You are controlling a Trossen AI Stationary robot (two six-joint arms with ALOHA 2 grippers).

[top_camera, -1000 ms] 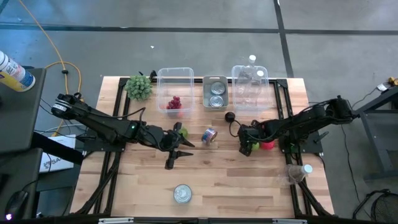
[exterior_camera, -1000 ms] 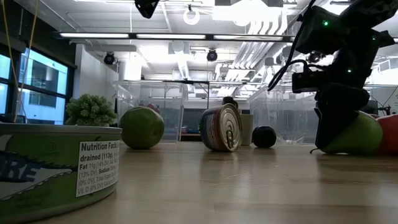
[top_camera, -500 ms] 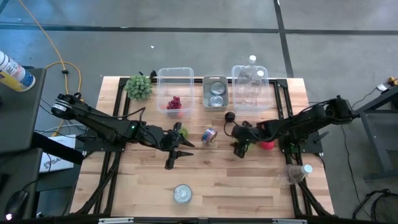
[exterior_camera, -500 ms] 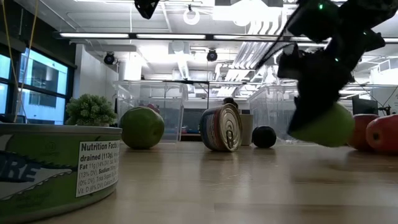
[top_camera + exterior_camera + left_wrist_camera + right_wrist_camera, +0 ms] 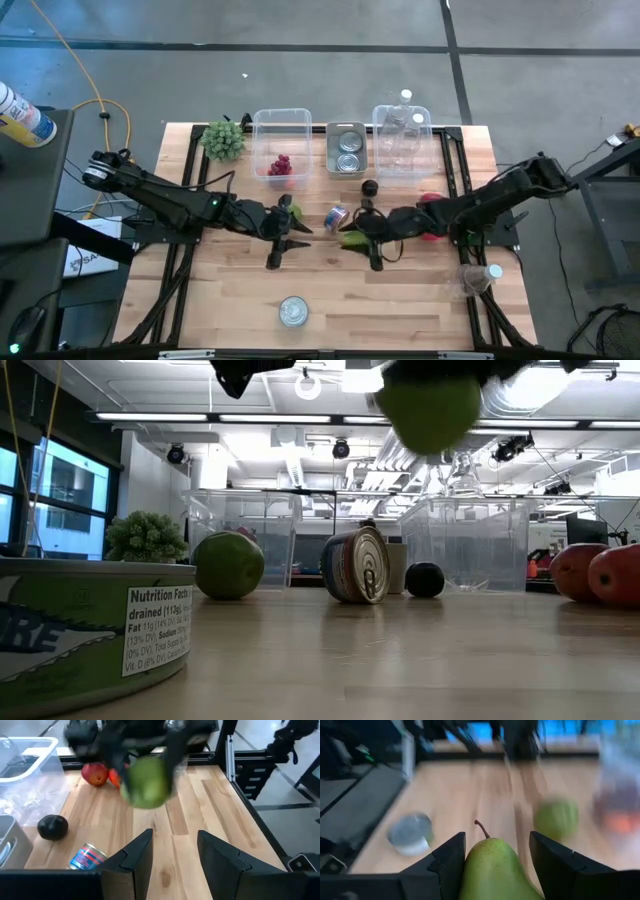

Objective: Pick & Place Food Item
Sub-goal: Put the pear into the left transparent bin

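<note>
Moved since a second ago: right gripper [image 5: 362, 240], from the table's right side toward the centre, now raised clear of the wood with the green pear [image 5: 492, 870] pinched between both fingers. Pear visible high in the low view [image 5: 427, 410], well above the tabletop. Left behind on the right: two red fruits [image 5: 595, 572]. Near the carried pear: sideways tin can [image 5: 336, 216], small dark round fruit [image 5: 369, 187]. Left gripper [image 5: 285, 240] parked left of centre, jaws spread and empty, beside a green apple [image 5: 292, 211]. Flat green-labelled tin [image 5: 293, 312] near the front edge.
</note>
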